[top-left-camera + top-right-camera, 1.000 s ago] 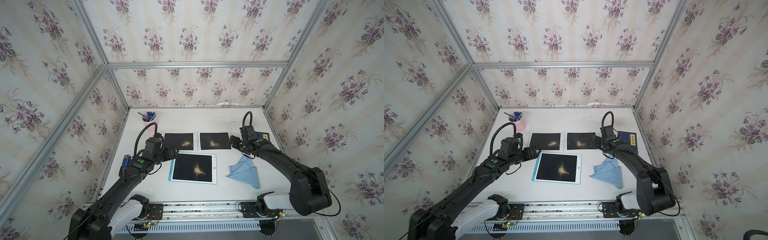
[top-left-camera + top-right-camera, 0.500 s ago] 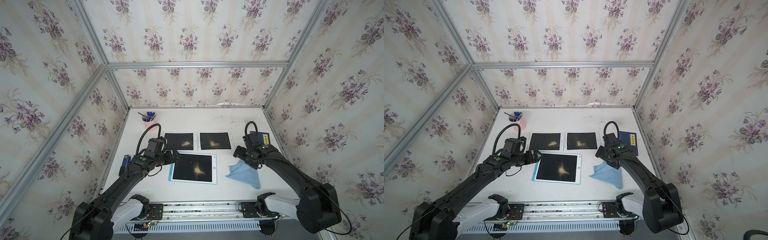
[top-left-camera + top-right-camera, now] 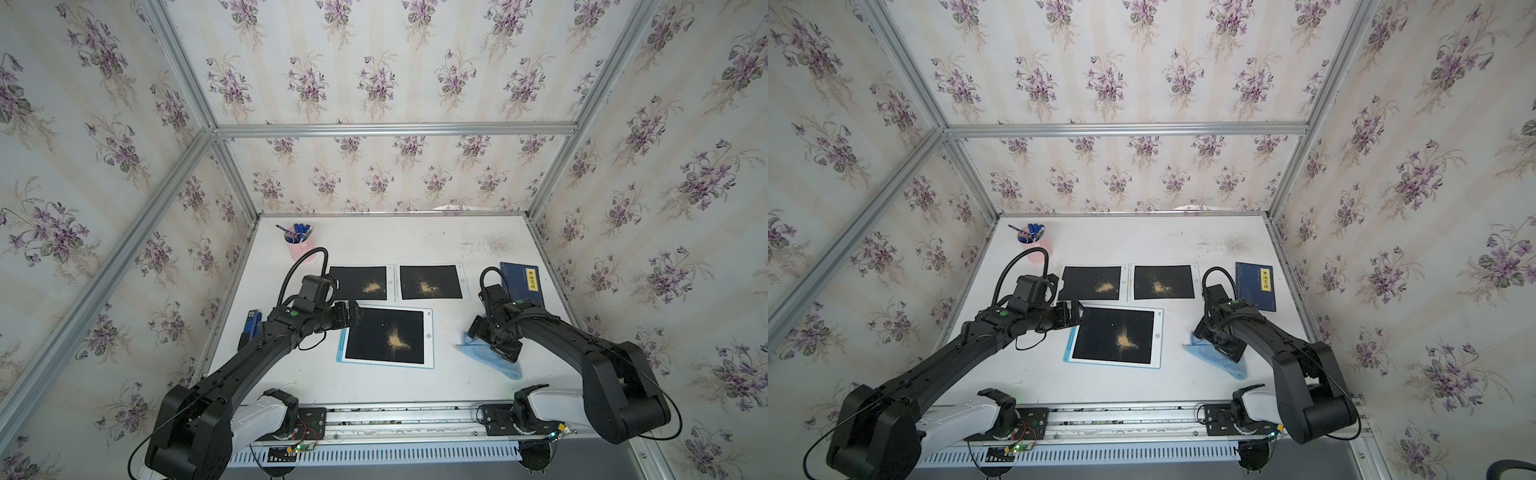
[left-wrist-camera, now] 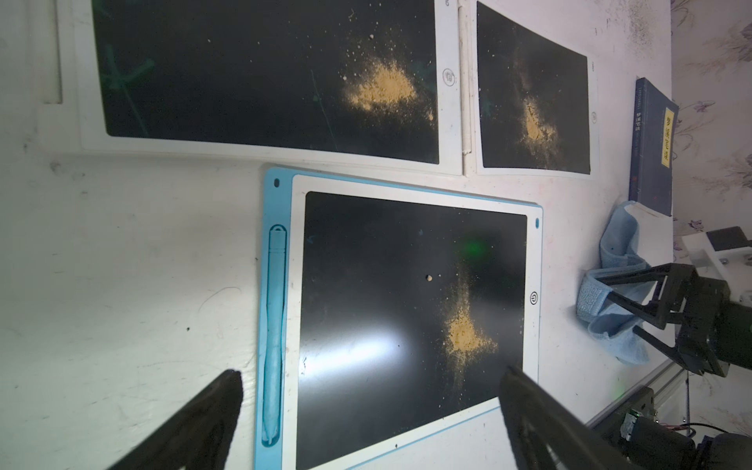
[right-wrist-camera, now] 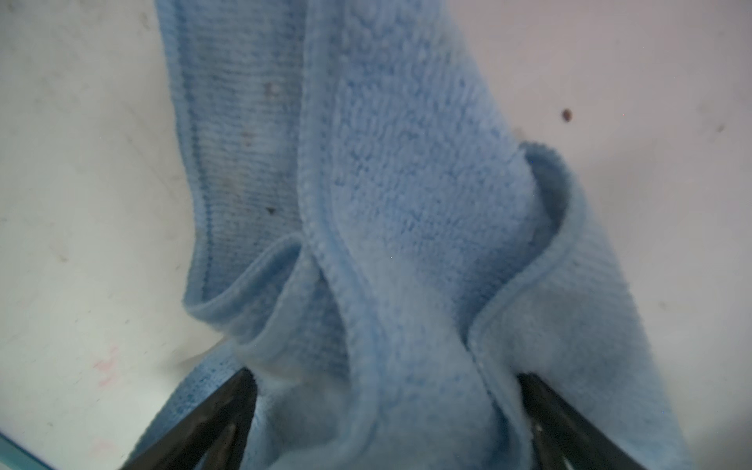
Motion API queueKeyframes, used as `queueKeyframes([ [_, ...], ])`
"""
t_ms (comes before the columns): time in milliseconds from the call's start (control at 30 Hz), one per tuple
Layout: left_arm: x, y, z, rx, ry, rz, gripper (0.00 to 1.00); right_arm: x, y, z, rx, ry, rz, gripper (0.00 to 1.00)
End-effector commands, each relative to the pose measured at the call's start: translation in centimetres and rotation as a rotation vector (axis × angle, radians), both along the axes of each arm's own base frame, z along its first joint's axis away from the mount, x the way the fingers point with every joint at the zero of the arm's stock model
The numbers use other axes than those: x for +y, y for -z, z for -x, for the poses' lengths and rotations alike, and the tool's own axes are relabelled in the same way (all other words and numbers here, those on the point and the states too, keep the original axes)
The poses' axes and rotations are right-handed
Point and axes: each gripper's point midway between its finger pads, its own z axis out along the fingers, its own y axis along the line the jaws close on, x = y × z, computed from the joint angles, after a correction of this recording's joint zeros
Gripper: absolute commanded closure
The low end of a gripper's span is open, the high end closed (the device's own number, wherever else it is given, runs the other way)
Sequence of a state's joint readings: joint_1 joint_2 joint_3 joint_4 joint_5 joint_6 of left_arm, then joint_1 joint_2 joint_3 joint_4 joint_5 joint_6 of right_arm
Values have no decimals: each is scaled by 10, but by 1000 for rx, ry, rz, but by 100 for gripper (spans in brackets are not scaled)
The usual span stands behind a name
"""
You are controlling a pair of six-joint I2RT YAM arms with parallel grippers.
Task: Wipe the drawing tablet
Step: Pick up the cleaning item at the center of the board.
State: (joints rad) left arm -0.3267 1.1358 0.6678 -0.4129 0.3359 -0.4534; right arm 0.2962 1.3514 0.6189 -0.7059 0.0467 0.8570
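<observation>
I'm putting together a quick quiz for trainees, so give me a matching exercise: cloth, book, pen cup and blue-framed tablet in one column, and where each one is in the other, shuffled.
1. cloth
2. book
3. pen cup
4. blue-framed tablet

A. far left corner of the table
B. between the open jaws of the right gripper
C. in front of the open left gripper
D. near the table's right edge

Pairs: 1-B, 2-D, 3-A, 4-C

The left gripper [image 3: 354, 312] slants down toward the worktop's [image 3: 374, 245] middle, fingers spread wide. The right gripper [image 3: 500, 351] points steeply down near the right edge, its fingers equally spread.
</observation>
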Motion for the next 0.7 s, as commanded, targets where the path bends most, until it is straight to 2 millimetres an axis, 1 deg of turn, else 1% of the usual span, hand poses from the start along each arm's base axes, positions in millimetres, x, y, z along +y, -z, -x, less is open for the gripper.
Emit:
queueKeyframes([
  [0,-1,-3,-4,-21,12,-2,0,4,14,-3,6,11,-19,2],
  [67,-1,-1,-5,-21,14,-11,0,7,21,-1,14,9,-37,5],
  [133,1,4,-6,-11,13,-27,0,10,26,1,17,5,-55,11],
  [267,1,13,-6,22,17,-37,0,9,29,3,17,-7,-55,13],
  [300,0,14,-6,27,17,-34,0,10,29,2,11,-15,-57,18],
  [333,-1,15,-6,32,18,-32,0,11,29,1,2,-24,-64,27],
  [367,-1,16,-6,36,17,-31,0,12,28,0,-6,-32,-69,39],
  [467,-1,19,-7,45,14,-34,0,12,24,-7,-31,-61,-65,62],
  [500,0,20,-7,50,14,-41,0,12,21,-10,-41,-73,-58,67],
  [533,2,22,-7,56,10,-53,0,11,16,-16,-56,-86,-45,74],
  [567,4,23,-7,64,6,-70,0,10,8,-23,-81,-100,-32,85],
  [600,7,25,-7,76,1,-86,0,9,1,-29,-107,-110,-20,89],
  [667,10,28,-6,97,-2,-112,0,9,-21,-46,-195,-138,-10,97],
])
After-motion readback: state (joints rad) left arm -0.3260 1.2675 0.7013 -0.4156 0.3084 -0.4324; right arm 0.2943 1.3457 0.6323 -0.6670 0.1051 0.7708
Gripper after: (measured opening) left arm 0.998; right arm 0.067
